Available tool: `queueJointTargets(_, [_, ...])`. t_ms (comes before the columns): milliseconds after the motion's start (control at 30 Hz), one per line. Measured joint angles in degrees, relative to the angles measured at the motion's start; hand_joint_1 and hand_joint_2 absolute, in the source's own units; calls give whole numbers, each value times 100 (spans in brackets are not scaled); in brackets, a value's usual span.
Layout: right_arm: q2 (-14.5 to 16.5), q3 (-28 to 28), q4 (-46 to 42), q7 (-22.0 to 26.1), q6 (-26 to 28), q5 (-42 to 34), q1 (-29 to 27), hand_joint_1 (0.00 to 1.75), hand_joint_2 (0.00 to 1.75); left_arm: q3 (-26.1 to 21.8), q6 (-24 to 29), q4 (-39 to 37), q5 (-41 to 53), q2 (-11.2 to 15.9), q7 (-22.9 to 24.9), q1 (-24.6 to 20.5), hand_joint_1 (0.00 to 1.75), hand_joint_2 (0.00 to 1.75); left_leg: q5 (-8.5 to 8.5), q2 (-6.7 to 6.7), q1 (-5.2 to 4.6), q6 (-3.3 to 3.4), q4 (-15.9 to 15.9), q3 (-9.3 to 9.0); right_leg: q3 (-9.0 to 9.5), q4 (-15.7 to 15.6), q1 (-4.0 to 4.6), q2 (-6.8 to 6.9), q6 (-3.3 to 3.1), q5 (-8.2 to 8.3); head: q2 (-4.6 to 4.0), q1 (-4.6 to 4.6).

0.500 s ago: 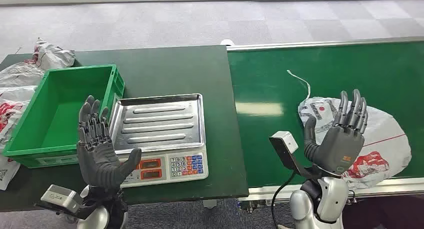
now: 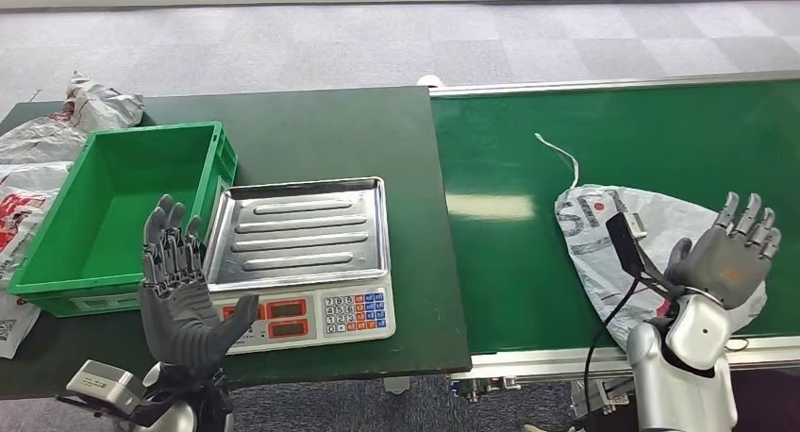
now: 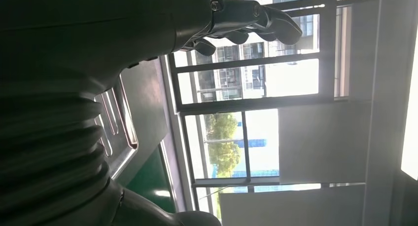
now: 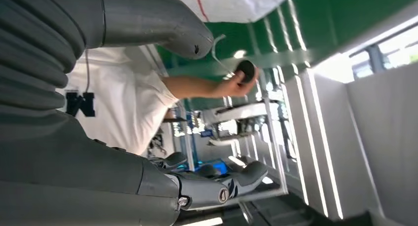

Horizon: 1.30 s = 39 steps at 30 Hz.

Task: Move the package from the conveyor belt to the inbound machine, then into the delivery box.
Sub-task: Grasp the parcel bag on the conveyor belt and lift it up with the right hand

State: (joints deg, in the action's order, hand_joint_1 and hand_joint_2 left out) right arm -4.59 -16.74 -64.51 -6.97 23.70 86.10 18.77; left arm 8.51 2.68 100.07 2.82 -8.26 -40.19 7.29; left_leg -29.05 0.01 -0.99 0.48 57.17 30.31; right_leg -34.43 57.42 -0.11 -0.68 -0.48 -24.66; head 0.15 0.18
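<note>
Package: a flat white plastic mailer bag with red and dark print (image 2: pixel 613 239) lies on the green conveyor belt (image 2: pixel 528 149), at its near right part, not yet lifted. Its long axis runs slantwise, from the far-left corner (a thin white cord trails off from there) toward the near-right edge of the belt.

Right hand (image 2: pixel 726 259): raised, palm open, fingers spread and holding nothing. It stands over the near-right end of the bag; from the head view I cannot tell whether it touches the plastic or hovers just above. Most of the bag lies to the left of these fingers.

Left hand (image 2: pixel 177 295): upright and open, fingers apart, empty, in front of the silver-trayed electronic scale with the keypad (image 2: pixel 297 229) (presumably the inbound machine). The empty green plastic crate (image 2: pixel 42 248) sits touching or just beside the scale on its left.

Judgement: the right hand is by far the nearer; the left is well apart from the bag, across the table seam. The grasp likely calls for the right hand to turn palm-down and close on the bag's near end, then carry it leftward to the scale.

A person's arm holding a small dark round object (image 4: pixel 245 69) shows in the right wrist view, beyond the belt.
</note>
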Motion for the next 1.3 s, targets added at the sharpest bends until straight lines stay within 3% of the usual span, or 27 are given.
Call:
queueJointTargets(200, [-651,-498,2041,27,-310,-260,1031,0,175,16,120,32,-64,132,0,62,0,175,3,-4,-1,2,4,-22,-6,2,-10,3,3,3,0,-1])
queueJointTargets(400, [-918,-639,2983,66,-350,-278,1505,0,175,18,162,65,-83,192,-1,71,0,175,3,-7,0,2,3,-33,-9,2,-8,7,4,1,0,-1])
queueJointTargets(900, [-1025,-651,3512,87,-352,-303,1714,0,175,19,173,97,-89,230,1,77,0,175,3,-6,0,2,3,-28,-7,3,-9,7,4,1,0,-1])
queueJointTargets(1300, [-992,-687,3746,421,-496,-645,2027,0,175,19,197,218,-43,222,2,121,0,175,3,-6,0,2,3,1,-7,3,-9,7,5,0,0,2])
